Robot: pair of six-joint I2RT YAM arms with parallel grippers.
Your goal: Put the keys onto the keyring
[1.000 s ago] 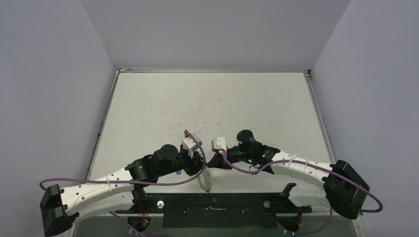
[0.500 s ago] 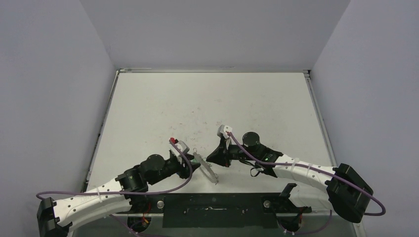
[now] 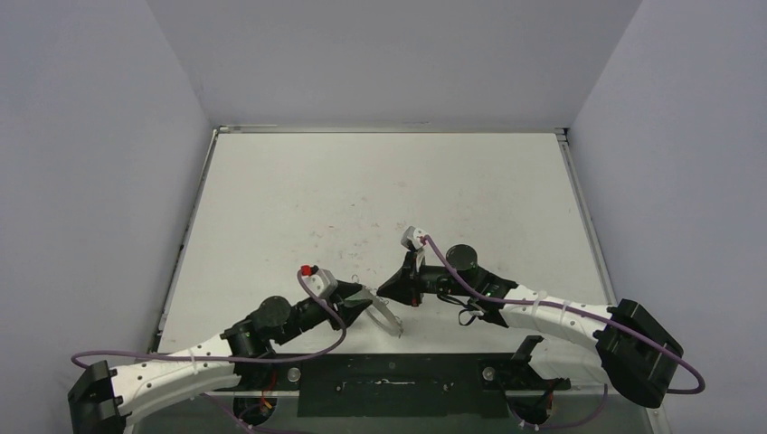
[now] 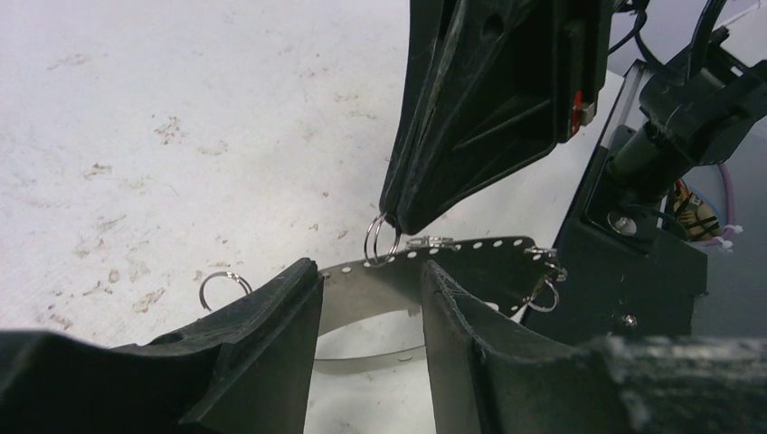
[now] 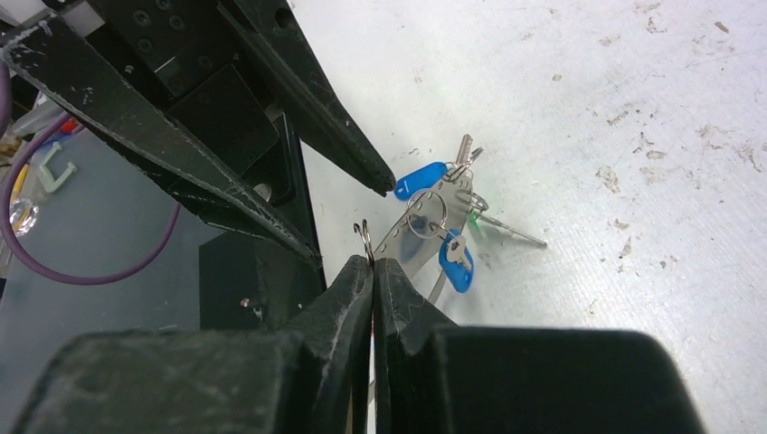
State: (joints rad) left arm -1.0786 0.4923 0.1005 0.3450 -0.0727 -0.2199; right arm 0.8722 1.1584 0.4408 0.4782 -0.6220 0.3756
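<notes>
The keyring (image 4: pixel 470 258) is a thin silvery band with a row of holes, and it also shows as a keyring (image 3: pixel 389 316) hoop near the table's front edge. Keys with blue heads (image 5: pixel 455 260) and a green one (image 5: pixel 472 221) hang together on the keyring (image 5: pixel 398 242). My right gripper (image 5: pixel 371 262) is shut on a small split ring (image 5: pixel 364 237) at the band's rim, the same split ring (image 4: pixel 380 240) in the left wrist view. My left gripper (image 4: pixel 369 276) is open, with a finger on each side of the band and nothing held.
A split ring (image 4: pixel 222 285) attached to the raised band shows just left of my left fingers. The black base plate (image 3: pixel 398 375) runs along the near edge behind the hoop. Grey walls close in both sides.
My left gripper has opened and stayed in place, letting go of the hoop. The right gripper, still shut, moved slightly farther onto the table with the hoop following.
</notes>
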